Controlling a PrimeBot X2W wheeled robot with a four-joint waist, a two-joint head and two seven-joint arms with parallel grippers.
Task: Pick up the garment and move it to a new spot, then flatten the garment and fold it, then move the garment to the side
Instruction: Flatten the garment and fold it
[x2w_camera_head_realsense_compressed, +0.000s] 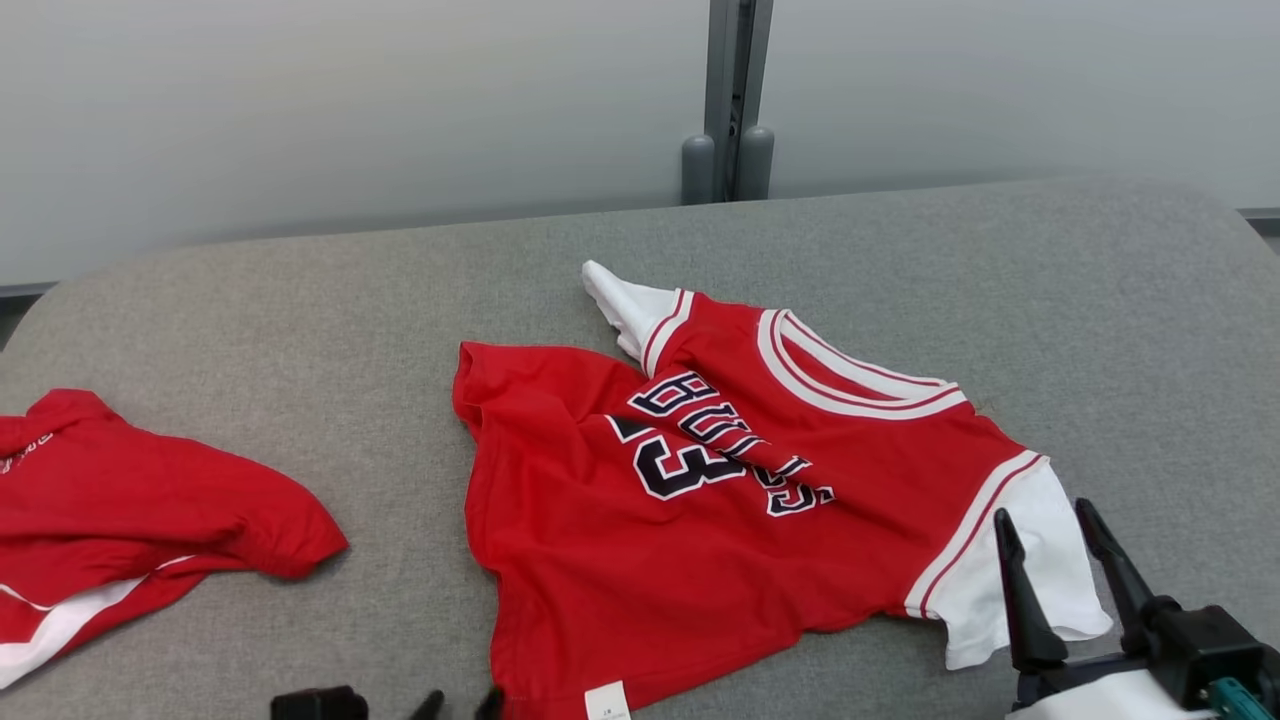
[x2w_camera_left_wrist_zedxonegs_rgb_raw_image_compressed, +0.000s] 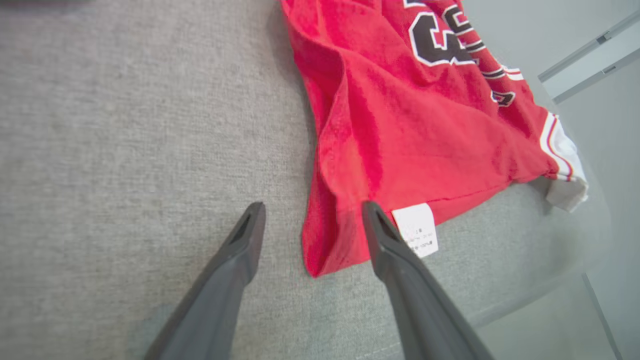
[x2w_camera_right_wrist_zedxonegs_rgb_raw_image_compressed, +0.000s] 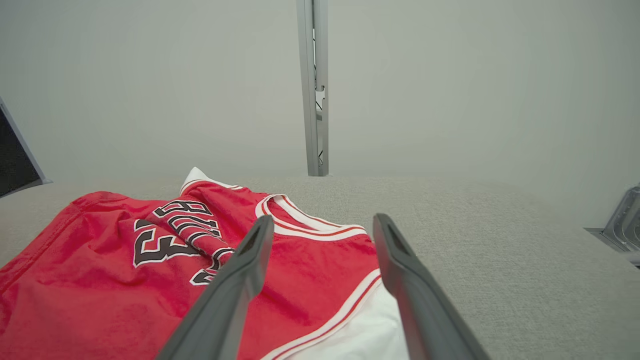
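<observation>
Both gape empty: left gripper (x2w_camera_left_wrist_zedxonegs_rgb_raw_image_compressed: 314, 207) at jersey (x2w_camera_head_realsense_compressed: 700, 520) hem, seven o'clock; right gripper (x2w_camera_head_realsense_compressed: 1045, 512) at three; flattening looks current; next, pinch corners, spread.

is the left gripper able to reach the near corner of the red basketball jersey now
Probably yes: the open left gripper hangs at that corner of the red basketball jersey, with nothing between them.
</observation>
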